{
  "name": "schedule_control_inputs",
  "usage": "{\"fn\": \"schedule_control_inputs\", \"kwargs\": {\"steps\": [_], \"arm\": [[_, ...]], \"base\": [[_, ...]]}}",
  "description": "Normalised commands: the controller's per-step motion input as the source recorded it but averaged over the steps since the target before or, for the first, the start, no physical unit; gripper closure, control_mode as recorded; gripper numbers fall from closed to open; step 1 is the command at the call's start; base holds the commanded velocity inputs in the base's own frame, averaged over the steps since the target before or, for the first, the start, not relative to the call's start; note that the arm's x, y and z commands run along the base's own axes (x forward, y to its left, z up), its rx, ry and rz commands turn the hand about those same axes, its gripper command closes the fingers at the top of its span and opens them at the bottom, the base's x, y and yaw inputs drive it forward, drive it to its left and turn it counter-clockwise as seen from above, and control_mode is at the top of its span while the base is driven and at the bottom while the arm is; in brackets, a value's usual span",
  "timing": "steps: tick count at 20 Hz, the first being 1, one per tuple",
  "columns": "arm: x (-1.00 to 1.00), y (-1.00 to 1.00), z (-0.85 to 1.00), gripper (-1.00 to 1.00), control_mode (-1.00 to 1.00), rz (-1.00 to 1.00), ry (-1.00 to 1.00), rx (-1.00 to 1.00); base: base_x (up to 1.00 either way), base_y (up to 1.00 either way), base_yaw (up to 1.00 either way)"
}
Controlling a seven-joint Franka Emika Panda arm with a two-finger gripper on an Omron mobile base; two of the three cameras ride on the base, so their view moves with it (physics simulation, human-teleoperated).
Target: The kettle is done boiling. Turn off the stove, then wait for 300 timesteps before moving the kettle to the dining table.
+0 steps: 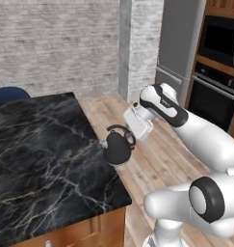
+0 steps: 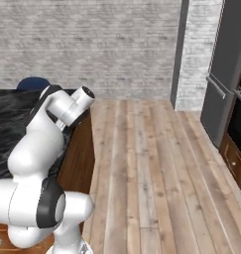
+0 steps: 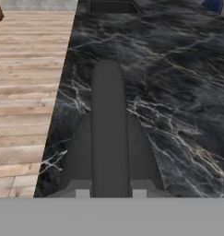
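Black white-veined marble top of the long dining table sat on a brown wooden panelled base, filling the left of the left base view. Small dark grey-black dome-shaped kettle with thick arched handle hung at the table's right edge, roughly over the rim, spout pointing left toward the marble. Could not tell whether its base touched the top or sat just above it.

White two-finger gripper came in from the right and was clenched on the kettle's handle arch, hand tilted down toward it. In the hand view the handle ran as a dark vertical strip straight up from between the small light grey fingertips, kettle dome spreading to both sides under it, marble behind and to the right, light wooden plank floor to the left.

Blue rounded chair back showed beyond the far end of the table. Grey brick wall ran behind. Grey fridge and dark built-in oven stood at the right, well apart from the table.
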Motion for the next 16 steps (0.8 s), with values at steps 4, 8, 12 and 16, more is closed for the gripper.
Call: {"fn": "schedule_control_inputs", "kwargs": {"steps": [4,8,12,16], "arm": [[0.0,0.0,0.0,1.0,1.0,0.0,0.0,0.0],[0.0,0.0,0.0,1.0,1.0,0.0,0.0,0.0],[0.0,0.0,0.0,1.0,1.0,0.0,0.0,0.0],[0.0,0.0,0.0,1.0,1.0,0.0,0.0,0.0]], "base": [[0.4,-0.44,0.22],[0.07,-0.64,0.29],[0.0,-0.67,0.3],[0.03,-0.51,0.31]]}}
